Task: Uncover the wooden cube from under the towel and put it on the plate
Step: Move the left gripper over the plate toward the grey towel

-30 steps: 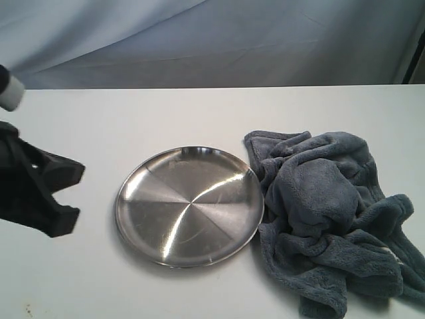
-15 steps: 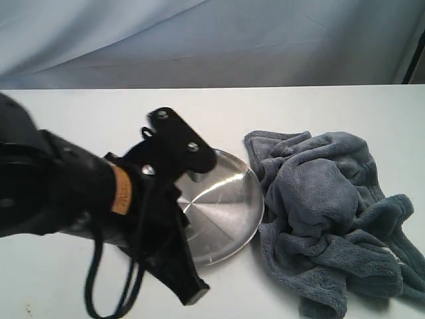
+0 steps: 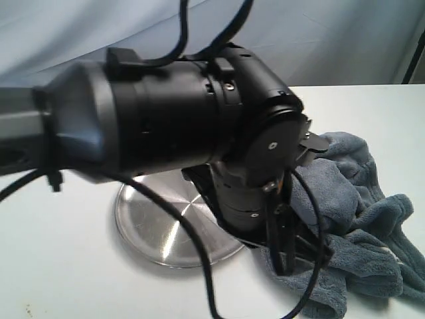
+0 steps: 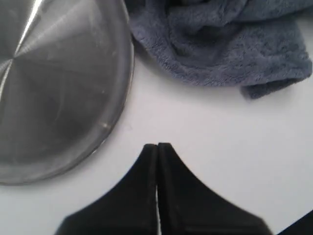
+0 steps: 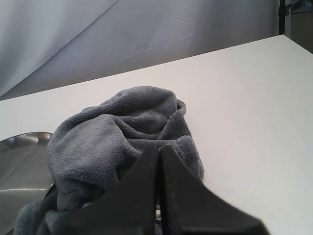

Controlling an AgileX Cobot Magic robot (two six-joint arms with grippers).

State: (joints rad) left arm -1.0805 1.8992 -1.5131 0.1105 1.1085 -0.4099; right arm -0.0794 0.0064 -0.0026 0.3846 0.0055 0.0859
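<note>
The grey-blue towel (image 3: 375,219) lies bunched on the white table, right of the steel plate (image 3: 149,229). The wooden cube is hidden. My left arm (image 3: 199,126) fills the middle of the exterior view and covers part of both plate and towel. In the left wrist view my left gripper (image 4: 157,146) is shut and empty, over bare table between the plate (image 4: 54,88) and the towel (image 4: 220,44). My right gripper (image 5: 160,146) is shut too, its tips high in front of the towel (image 5: 112,127), with the plate (image 5: 19,166) beside it.
The white table (image 3: 60,279) ends at a far edge against a pale blue-grey backdrop cloth (image 3: 345,33). A dark stand (image 3: 417,56) rises at the far right corner. Black cables (image 3: 199,259) hang from my left arm over the plate's front rim.
My left arm has swung from the left edge across the plate toward the towel and now blocks most of the exterior view. The towel keeps the same shape.
</note>
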